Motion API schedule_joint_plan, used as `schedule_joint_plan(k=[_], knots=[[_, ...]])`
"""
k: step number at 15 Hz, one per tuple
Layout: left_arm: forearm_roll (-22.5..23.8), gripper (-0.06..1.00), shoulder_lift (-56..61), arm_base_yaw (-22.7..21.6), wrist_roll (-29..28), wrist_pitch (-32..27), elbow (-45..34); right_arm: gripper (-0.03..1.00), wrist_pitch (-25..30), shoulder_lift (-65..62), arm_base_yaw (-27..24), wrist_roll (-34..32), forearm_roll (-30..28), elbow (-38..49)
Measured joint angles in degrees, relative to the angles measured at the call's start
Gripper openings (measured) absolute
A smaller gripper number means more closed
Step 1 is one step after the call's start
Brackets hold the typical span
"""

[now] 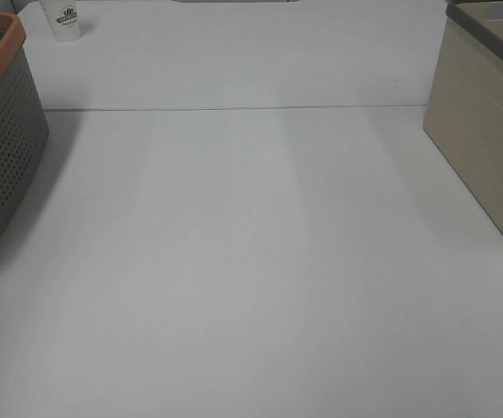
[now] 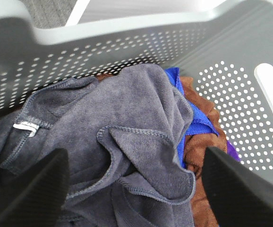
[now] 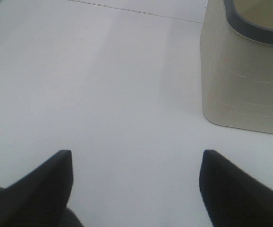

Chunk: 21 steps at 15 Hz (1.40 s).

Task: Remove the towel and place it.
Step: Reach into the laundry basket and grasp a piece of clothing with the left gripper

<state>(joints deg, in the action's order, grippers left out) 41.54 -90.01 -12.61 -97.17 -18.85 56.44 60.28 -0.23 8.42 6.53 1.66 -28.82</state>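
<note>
**Q:** What stands where on the table (image 1: 251, 279)?

**A:** The basket (image 1: 3, 131) is at the left edge and the bin (image 1: 486, 131) at the right edge, well apart. The cup (image 1: 63, 19) stands at the far left, just beside the basket's rear corner.

**Q:** What lies in the basket?

**A:** The towel (image 2: 122, 142) lies bunched on top. Other cloths (image 2: 200, 142) lie beside it and, it seems, partly under it, against the basket wall. The left gripper (image 2: 136, 184) hangs inside the basket just above the towel, with one finger to each side.

**Q:** Where is the right gripper (image 3: 136, 184)?

**A:** Above the table, with the bin near and ahead of it.
</note>
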Motion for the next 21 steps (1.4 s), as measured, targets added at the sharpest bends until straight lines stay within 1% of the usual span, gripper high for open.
schedule_joint_plan(k=[3, 5, 7, 8, 9, 11, 12, 15, 17, 19, 20, 21], knots=[[-1.1, 0.71, -6.4, 0.1, 0.4, 3.0, 5.2, 0.74, 0.0, 0.0, 0.0, -0.5, -0.6, 0.0], [-1.5, 0.68, -7.8, 0.3, 1.1, 3.8, 6.6, 0.74, 0.0, 0.0, 0.0, -1.1, -0.9, 0.0], [-2.7, 0.67, -7.8, 1.2, 4.2, 3.7, 6.6, 0.74, 0.0, 0.0, 0.0, -1.6, -1.7, 0.0], [-3.4, 0.67, -7.6, 1.7, 5.6, 3.1, 6.6, 0.74, 0.0, 0.0, 0.0, -1.7, -1.7, 0.0], [-5.0, 0.67, -6.9, 2.1, 6.5, 1.9, 6.6, 0.74, 0.0, 0.0, 0.0, -1.7, -1.7, 0.0], [-8.5, 0.67, -4.2, 3.0, 8.1, -1.7, 6.1, 0.74, 0.0, 0.0, 0.0, -1.7, -1.7, 0.0], [-9.2, 0.67, -1.8, 3.2, 8.6, -3.8, 6.0, 0.74, 0.0, 0.0, 0.0, -1.7, -1.7, 0.0], [-9.7, 0.67, 6.0, 3.3, 9.0, -6.3, 6.0, 0.74, 0.0, 0.0, 0.0, -1.7, -1.7, 0.0], [-9.3, 0.67, 7.2, 3.3, 9.0, -6.5, 6.0, 0.74, 0.0, 0.0, 0.0, -1.7, -1.7, 0.0], [-9.1, 0.67, 6.5, 3.3, 7.6, -5.5, 6.0, 0.74, 0.0, 0.0, 0.0, -1.7, -1.7, 0.0], [-8.5, 0.67, 5.6, 3.3, 5.3, -4.1, 6.0, 0.74, 0.0, 0.0, 0.0, -1.7, -1.7, 0.0], [-7.5, 0.67, 2.4, 3.3, -1.2, 0.9, 6.0, 0.74, 0.0, 0.0, 0.0, -1.7, -1.7, 0.0]])
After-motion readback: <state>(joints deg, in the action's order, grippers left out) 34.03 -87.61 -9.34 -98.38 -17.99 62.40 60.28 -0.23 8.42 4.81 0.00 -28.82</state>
